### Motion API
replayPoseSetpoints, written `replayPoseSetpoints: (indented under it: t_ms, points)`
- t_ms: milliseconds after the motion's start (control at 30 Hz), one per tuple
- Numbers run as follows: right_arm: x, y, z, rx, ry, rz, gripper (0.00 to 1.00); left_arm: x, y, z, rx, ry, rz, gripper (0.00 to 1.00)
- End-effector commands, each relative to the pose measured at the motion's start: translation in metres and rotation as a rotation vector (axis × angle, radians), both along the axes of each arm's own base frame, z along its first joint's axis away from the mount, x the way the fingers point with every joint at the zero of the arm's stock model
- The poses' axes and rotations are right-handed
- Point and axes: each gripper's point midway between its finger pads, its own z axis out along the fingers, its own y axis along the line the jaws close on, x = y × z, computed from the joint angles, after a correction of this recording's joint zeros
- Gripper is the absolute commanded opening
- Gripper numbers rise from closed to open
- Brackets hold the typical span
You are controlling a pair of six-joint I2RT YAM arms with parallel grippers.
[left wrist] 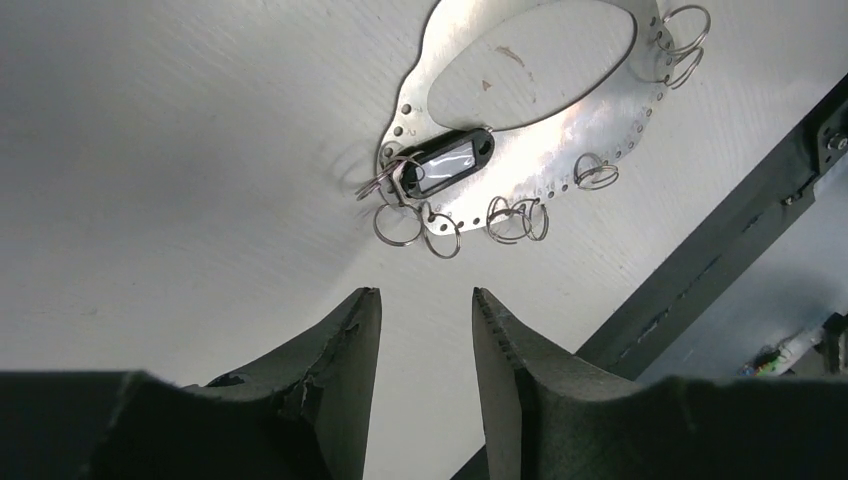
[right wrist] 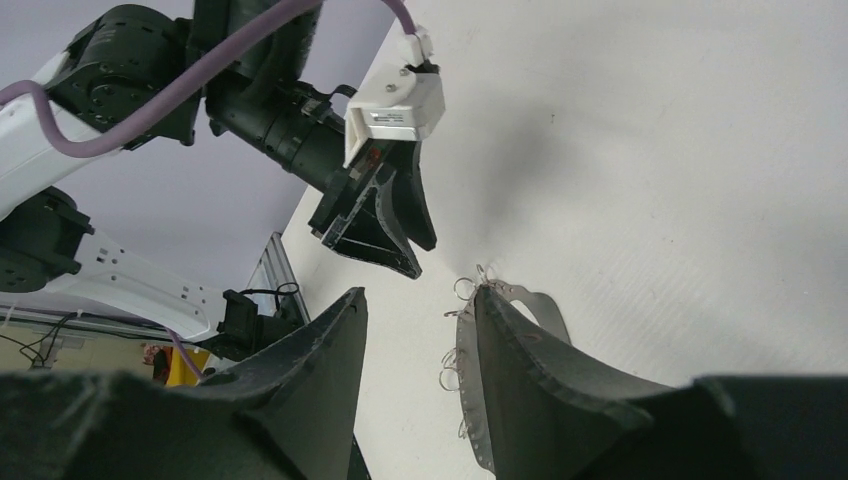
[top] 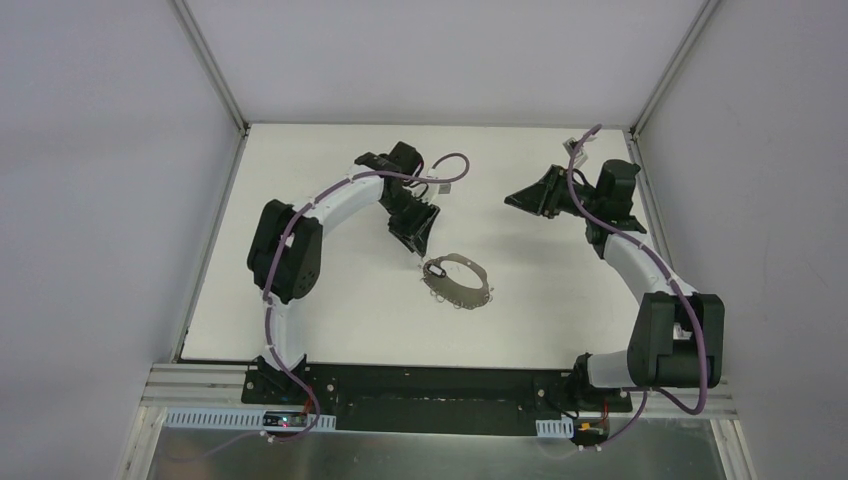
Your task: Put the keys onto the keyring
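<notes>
Silvery sheet metal forms the keyring (left wrist: 600, 110), a flat oval band with a row of small holes round its rim, lying flat on the white table (top: 330, 290) a little in front of the middle. Small split rings (left wrist: 398, 225) hang from several of the holes along its edge. The key (left wrist: 447, 162), with its black oval head and pale middle, lies on the band at the end nearest the left arm. One end of the key sits in a cluster of small rings at the rim, but whether it is threaded through a hole I cannot tell.

The left arm rises from its base to a dark elbow, and its white link arcs over toward the far middle of the table. From there the wrist bends back so the left end effector (top: 413, 250) points down at the key's end of the keyring (top: 475, 293). It hovers just beside the key (top: 437, 271) without touching it. In the left wrist view its fingers (left wrist: 350, 340) stand partly apart with only bare table between them.

The right arm reaches up along the right side, and its wrist turns inward. The right end effector (top: 510, 200) points left, well apart from the keyring, its jaws also partly open and holding nothing
</notes>
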Motion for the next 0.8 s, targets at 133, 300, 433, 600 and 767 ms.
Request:
replayPoseSetpoints:
  t_ms: [133, 300, 433, 600, 767]
  points:
    - [0.002, -0.014, 0.034, -0.116, -0.169, -0.073, 0.54, 0.027, 0.035, 0.056, 0.072, -0.364, 0.023, 0.41]
    - [0.009, -0.025, 0.048, -0.196, -0.227, -0.141, 0.73, 0.037, 0.062, 0.082, 0.133, -0.542, 0.076, 0.44]
    - [0.013, -0.037, 0.051, -0.283, -0.265, -0.188, 0.91, 0.038, 0.078, 0.105, 0.121, -0.621, 0.139, 0.47]
    - [0.002, -0.037, 0.047, -0.308, -0.278, -0.163, 1.0, 0.037, 0.102, 0.117, 0.112, -0.641, 0.257, 0.73]
    - [-0.015, -0.031, 0.046, -0.311, -0.331, -0.121, 1.0, 0.02, 0.116, 0.115, 0.056, -0.577, 0.302, 0.8]
